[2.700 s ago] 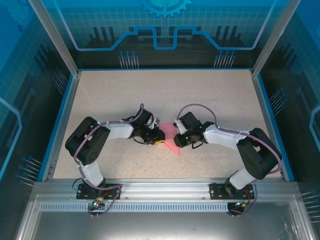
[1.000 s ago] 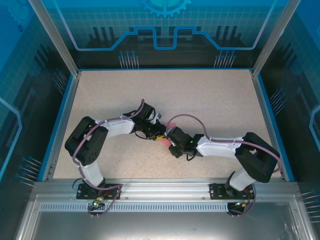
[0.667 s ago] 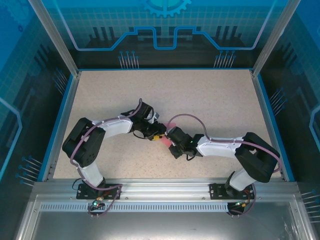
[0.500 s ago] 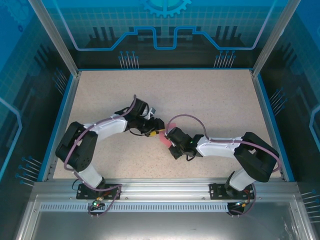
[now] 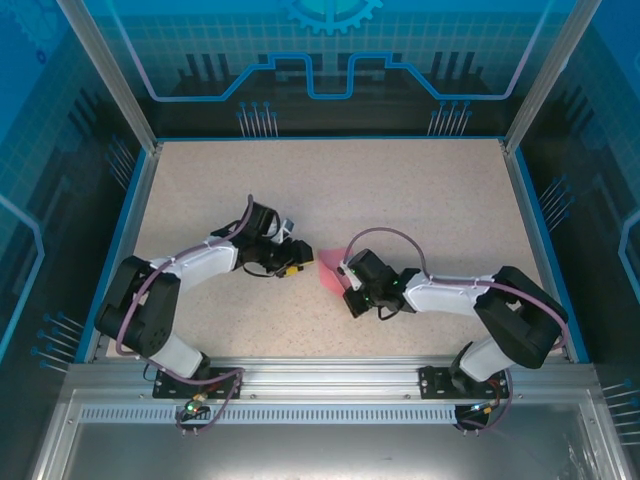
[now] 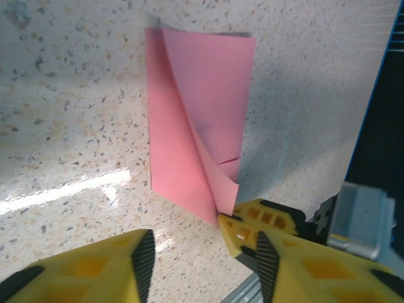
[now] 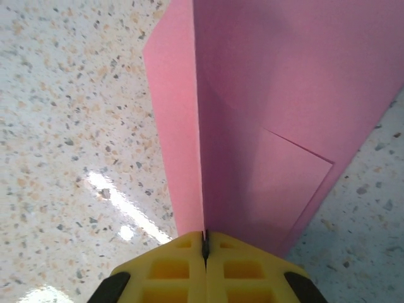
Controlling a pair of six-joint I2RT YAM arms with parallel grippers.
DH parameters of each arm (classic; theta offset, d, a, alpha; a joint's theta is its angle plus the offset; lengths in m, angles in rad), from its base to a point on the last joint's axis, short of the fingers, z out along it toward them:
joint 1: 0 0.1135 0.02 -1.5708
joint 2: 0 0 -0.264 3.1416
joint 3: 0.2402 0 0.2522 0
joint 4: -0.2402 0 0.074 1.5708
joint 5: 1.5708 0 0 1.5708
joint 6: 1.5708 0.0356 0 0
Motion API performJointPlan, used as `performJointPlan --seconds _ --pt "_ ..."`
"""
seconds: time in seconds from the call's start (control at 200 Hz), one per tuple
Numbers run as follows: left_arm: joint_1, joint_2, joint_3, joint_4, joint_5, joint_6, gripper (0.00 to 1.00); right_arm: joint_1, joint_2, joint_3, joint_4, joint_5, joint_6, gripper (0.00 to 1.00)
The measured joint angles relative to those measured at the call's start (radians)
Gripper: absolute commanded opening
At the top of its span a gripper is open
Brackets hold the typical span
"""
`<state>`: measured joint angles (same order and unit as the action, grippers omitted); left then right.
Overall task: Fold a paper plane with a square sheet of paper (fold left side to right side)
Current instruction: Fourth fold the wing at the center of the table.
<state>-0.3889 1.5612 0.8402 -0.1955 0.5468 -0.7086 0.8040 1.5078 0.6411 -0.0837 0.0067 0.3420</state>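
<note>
The pink-red sheet of paper (image 6: 196, 126) lies folded over on the speckled table, one flap lifted off the lower layer. My right gripper (image 7: 204, 243) is shut on the paper's (image 7: 271, 95) near edge, with the raised flap standing straight up from its closed yellow fingertips (image 6: 252, 224). My left gripper (image 6: 202, 265) stands open just short of the sheet, nothing between its fingers. From above, the paper (image 5: 327, 268) sits between the left gripper (image 5: 297, 266) and the right gripper (image 5: 343, 278).
The speckled table (image 5: 400, 200) has a blue rim with metal posts at the corners. Both arms reach toward the table's middle from the near edge. A metal rail runs along the front.
My left gripper has let go and drawn back to the left, away from the paper. The right gripper stays shut on the sheet and has shifted slightly toward the near edge.
</note>
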Motion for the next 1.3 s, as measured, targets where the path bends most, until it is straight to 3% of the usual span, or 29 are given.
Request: performJointPlan --seconds 0.485,1.3 --pt "-0.105 0.197 0.026 0.119 0.039 -0.027 0.39 -0.165 0.035 -0.061 0.123 -0.337 0.071 0.02" --pt "-0.147 0.334 0.15 0.129 0.044 -0.045 0.38 -0.291 0.081 -0.136 0.288 -0.558 0.183 0.02"
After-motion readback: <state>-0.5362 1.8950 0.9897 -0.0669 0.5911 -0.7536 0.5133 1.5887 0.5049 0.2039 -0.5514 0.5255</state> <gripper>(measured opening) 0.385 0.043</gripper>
